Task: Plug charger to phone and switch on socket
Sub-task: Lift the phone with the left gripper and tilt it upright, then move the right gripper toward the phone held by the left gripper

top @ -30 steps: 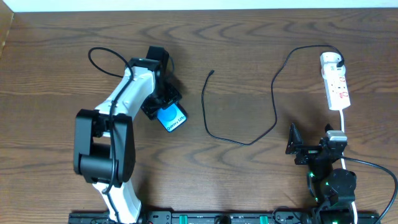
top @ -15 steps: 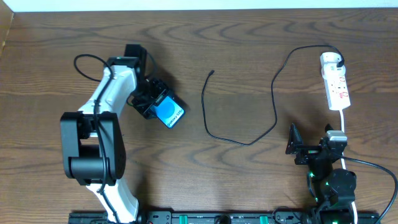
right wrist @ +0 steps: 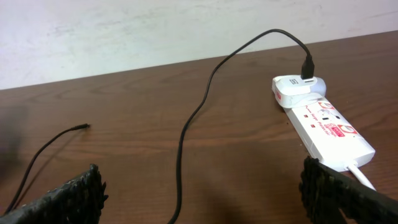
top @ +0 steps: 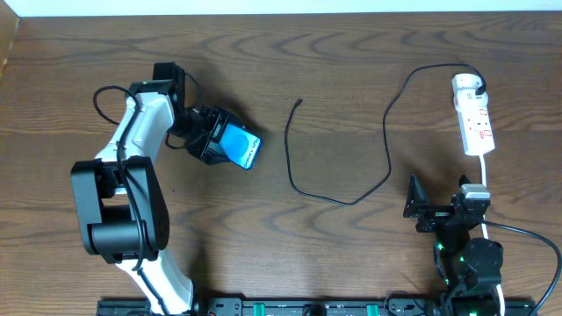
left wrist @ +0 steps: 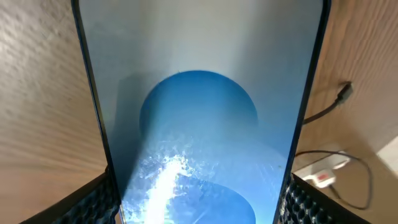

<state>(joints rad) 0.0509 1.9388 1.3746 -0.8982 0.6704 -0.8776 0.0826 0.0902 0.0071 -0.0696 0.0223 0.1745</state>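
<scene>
Phone [top: 243,147] gripped tight in left claw [top: 218,140]; right claw [right wrist: 202,196] spread wide, empty, near socket [right wrist: 323,127].

Open table [top: 351,263] between phone [top: 239,147] and socket [top: 475,123]; charger [top: 351,203] loop midway.

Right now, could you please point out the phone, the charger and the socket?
phone [top: 239,145], overhead view, blue screen.
charger [top: 299,103], overhead view, free plug tip.
socket [top: 477,124], overhead view, middle of strip.
</scene>
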